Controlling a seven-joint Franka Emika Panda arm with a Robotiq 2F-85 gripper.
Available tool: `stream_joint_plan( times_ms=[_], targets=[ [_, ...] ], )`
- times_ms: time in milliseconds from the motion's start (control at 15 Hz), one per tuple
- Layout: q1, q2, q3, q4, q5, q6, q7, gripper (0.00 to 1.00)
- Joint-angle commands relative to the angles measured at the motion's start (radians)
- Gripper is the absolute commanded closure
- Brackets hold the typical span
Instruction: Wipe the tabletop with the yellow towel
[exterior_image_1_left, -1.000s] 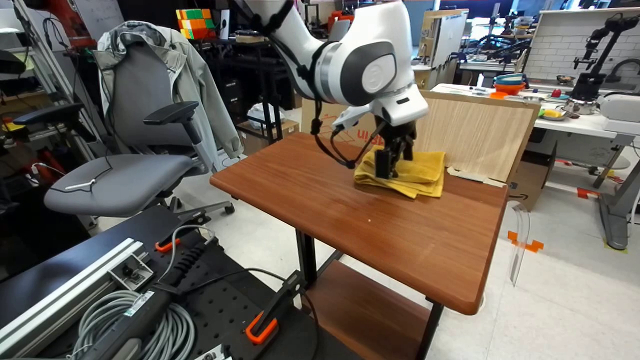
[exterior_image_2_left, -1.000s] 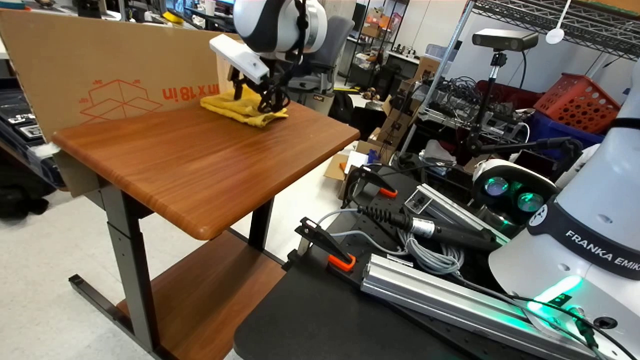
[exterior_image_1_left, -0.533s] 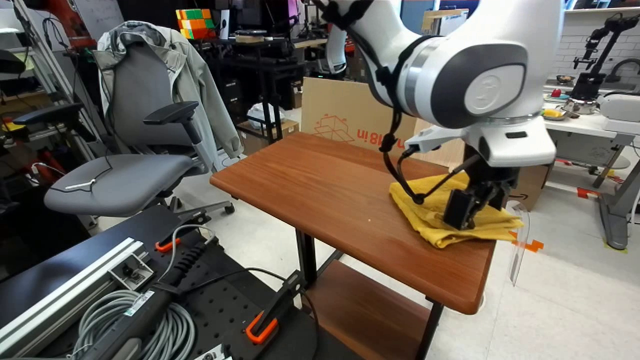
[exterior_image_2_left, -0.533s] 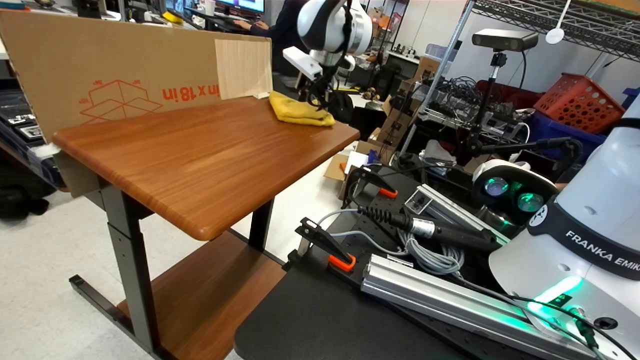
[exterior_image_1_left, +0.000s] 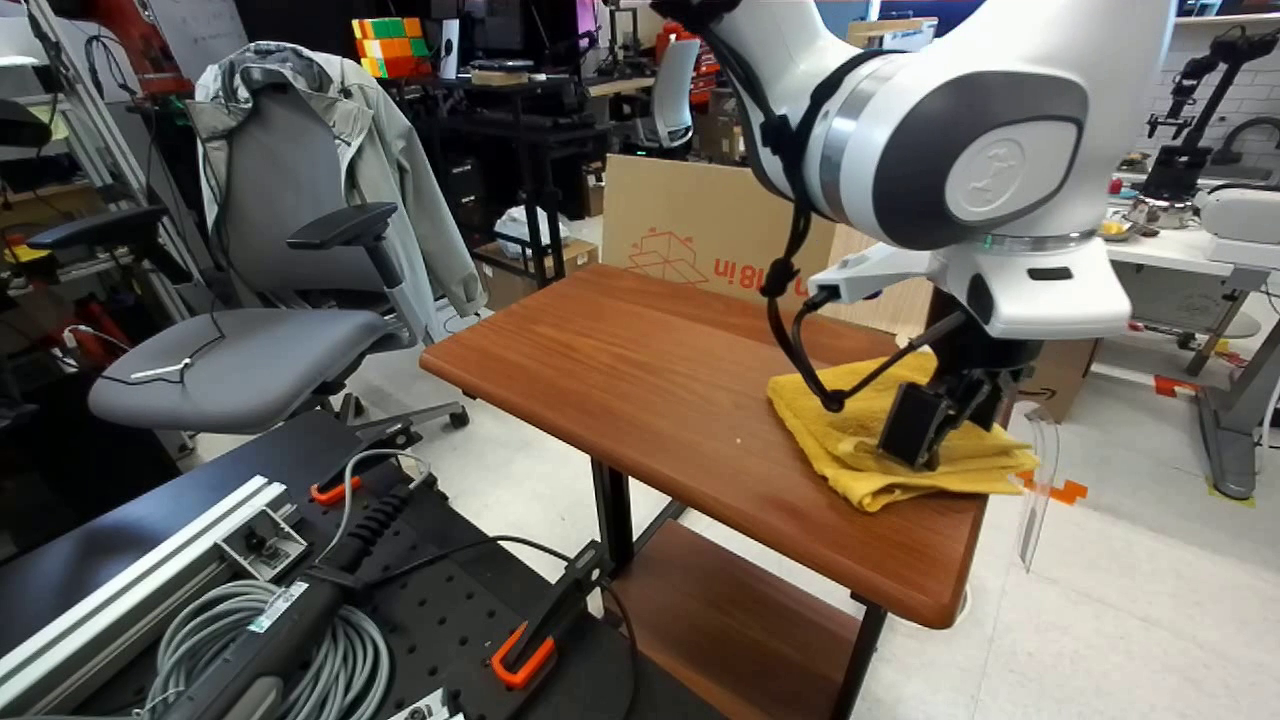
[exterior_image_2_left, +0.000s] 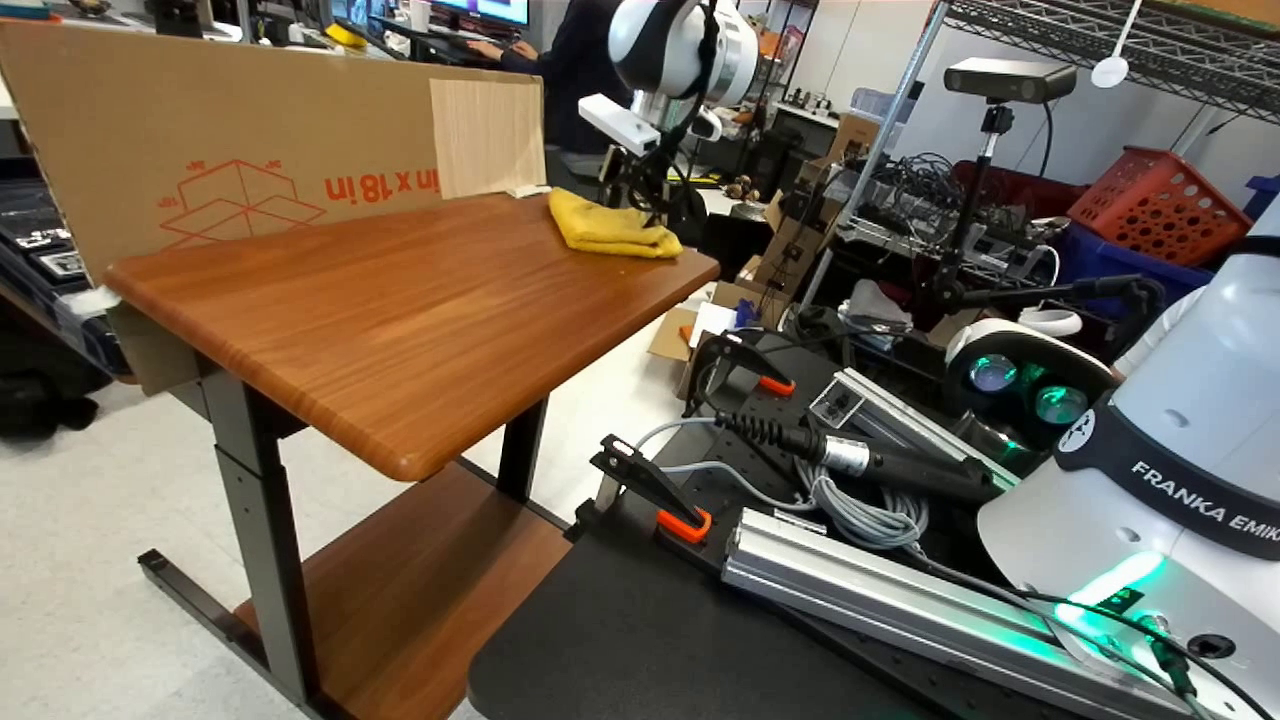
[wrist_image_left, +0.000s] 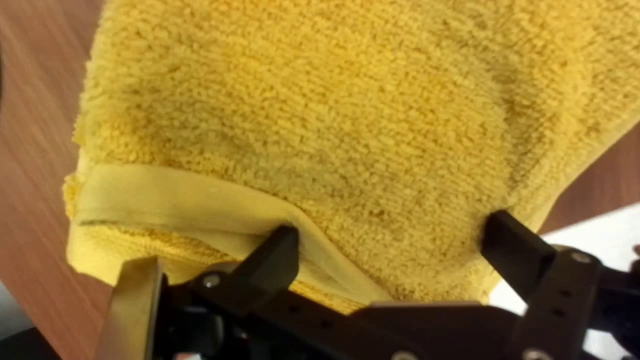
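My gripper (wrist_image_left: 392, 227) stands with fingers (wrist_image_left: 517, 255) wide apart, tips seemingly pressed into the yellow towel (wrist_image_left: 325, 115) right beneath, and look, most of that towel lies off to one side! The tabletop (exterior_image_1_left: 620, 340) runs away on that same side, its end edge close by opposite, so that's where I judge the next sweep goes

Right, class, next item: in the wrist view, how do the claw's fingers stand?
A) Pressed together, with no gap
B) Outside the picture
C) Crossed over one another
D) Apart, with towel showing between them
D: in the wrist view, the claw has its two dark fingers well apart, and the towel shows in the gap between their tips.
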Motion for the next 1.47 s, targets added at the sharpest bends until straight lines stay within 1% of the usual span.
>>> stream_joint_plan(
  times_ms=[0, 133, 333, 467, 733, 933, 1133, 1200, 1400],
  targets=[
    [0.048, -0.107, 0.084, -0.151, 0.034, 0.015, -0.097, 0.00],
    [0.085, -0.140, 0.126, -0.214, 0.030, 0.008, -0.141, 0.00],
    [0.147, -0.135, 0.171, -0.256, 0.027, -0.035, -0.175, 0.00],
    [0.208, -0.119, 0.181, -0.268, 0.010, -0.048, -0.164, 0.00],
    [0.334, -0.113, 0.185, -0.281, -0.011, -0.004, -0.115, 0.00],
    [0.423, -0.090, 0.176, -0.248, -0.023, 0.042, -0.053, 0.00],
    [0.485, -0.041, 0.142, -0.174, -0.046, 0.097, 0.037, 0.00],
    [0.503, -0.013, 0.121, -0.132, -0.057, 0.118, 0.077, 0.00],
    [0.499, 0.049, 0.063, -0.025, -0.079, 0.122, 0.159, 0.00]
  ],
)
